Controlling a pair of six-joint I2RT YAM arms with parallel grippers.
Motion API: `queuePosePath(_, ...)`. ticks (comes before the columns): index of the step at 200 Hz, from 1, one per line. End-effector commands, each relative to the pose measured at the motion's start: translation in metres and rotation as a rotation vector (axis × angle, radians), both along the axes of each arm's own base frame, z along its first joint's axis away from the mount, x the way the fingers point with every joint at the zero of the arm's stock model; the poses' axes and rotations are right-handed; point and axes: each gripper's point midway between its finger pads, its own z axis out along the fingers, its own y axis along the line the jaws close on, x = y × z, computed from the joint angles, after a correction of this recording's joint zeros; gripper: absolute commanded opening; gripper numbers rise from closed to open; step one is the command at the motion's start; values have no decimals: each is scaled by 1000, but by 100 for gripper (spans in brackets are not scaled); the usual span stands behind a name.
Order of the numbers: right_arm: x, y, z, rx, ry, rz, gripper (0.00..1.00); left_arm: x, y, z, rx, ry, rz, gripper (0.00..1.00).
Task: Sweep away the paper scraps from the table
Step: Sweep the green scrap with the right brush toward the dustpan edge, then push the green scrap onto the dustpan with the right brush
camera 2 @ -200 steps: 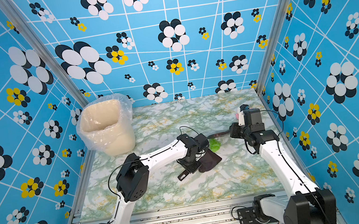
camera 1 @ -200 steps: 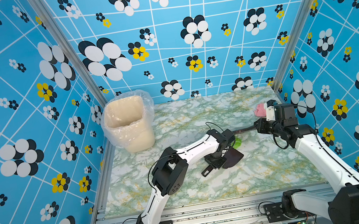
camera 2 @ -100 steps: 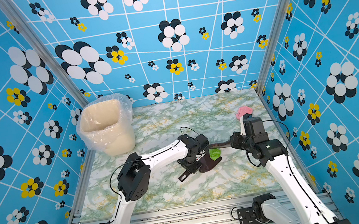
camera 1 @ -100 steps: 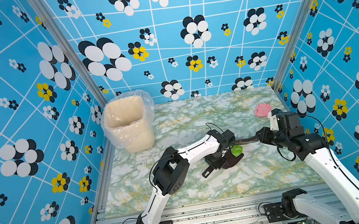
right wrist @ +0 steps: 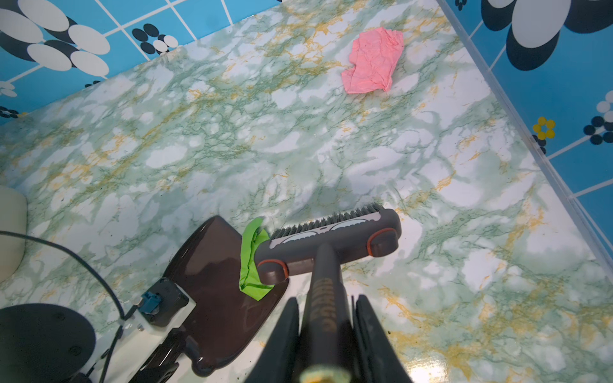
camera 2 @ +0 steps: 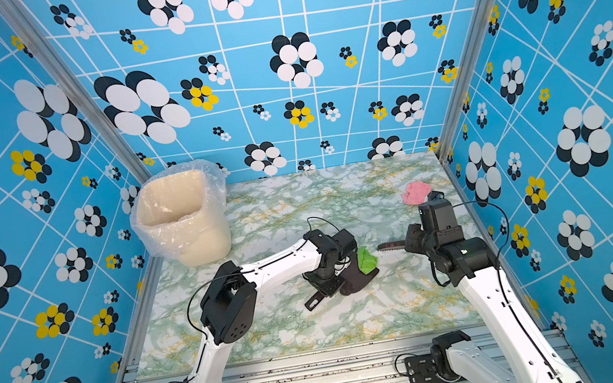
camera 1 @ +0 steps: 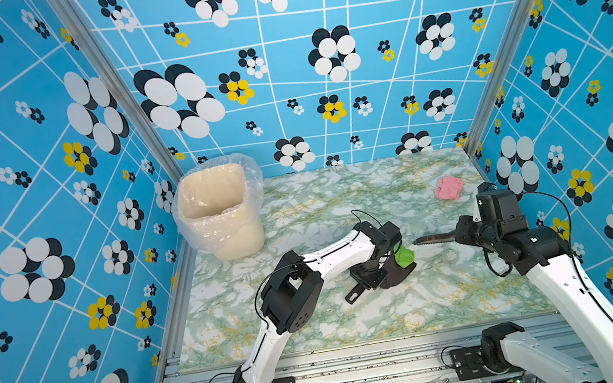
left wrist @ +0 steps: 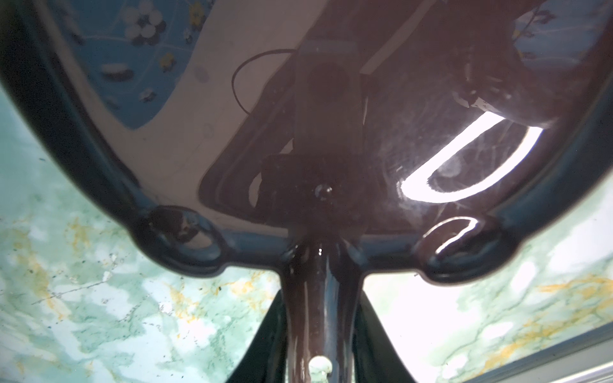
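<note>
A green paper scrap (camera 1: 404, 257) (right wrist: 252, 262) lies on the lip of the dark brown dustpan (camera 1: 394, 275) (right wrist: 215, 282). My left gripper (camera 1: 369, 274) (left wrist: 320, 348) is shut on the dustpan's handle (left wrist: 320, 315), and the pan rests on the table (camera 1: 319, 325). My right gripper (camera 1: 459, 235) (right wrist: 326, 331) is shut on the brush handle. The brush head (camera 1: 430, 239) (right wrist: 331, 238) sits just right of the pan. A pink paper scrap (camera 1: 448, 188) (camera 2: 416, 192) (right wrist: 373, 64) lies at the back right, near the wall.
A cream bin (camera 1: 219, 211) (camera 2: 182, 213) with a clear plastic liner stands at the table's back left corner. Blue flowered walls close in three sides. An aluminium frame (camera 1: 346, 363) runs along the front edge, with both arm bases on it.
The brush pushed the green scrap onto the dustpan, then drew back to the right. The right arm pulled toward the front, uncovering the pink scrap. The dustpan barely moved.
</note>
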Motion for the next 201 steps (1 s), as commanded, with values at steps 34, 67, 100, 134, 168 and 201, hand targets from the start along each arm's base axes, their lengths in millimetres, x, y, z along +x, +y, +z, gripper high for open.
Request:
queuePosePath(34,0,34,-22,136,8,132,0,-5,-1,-6,14,12,7,0)
queuePosePath(67,-12,44,-27,164,41,196,0,-3,-1,-8,14,4,9,0)
queuePosePath(100,-24,54,-28,187,74,267,0,3,-2,-7,4,-20,25,0)
queuePosePath(134,-34,55,-27,169,113,305,0,10,-1,-5,-12,-29,53,0)
queuePosePath(168,-31,48,-6,143,16,277,0,10,2,-3,-4,-31,49,0)
queuePosePath(201,-14,23,37,119,-230,111,0,6,6,-3,5,-22,44,0)
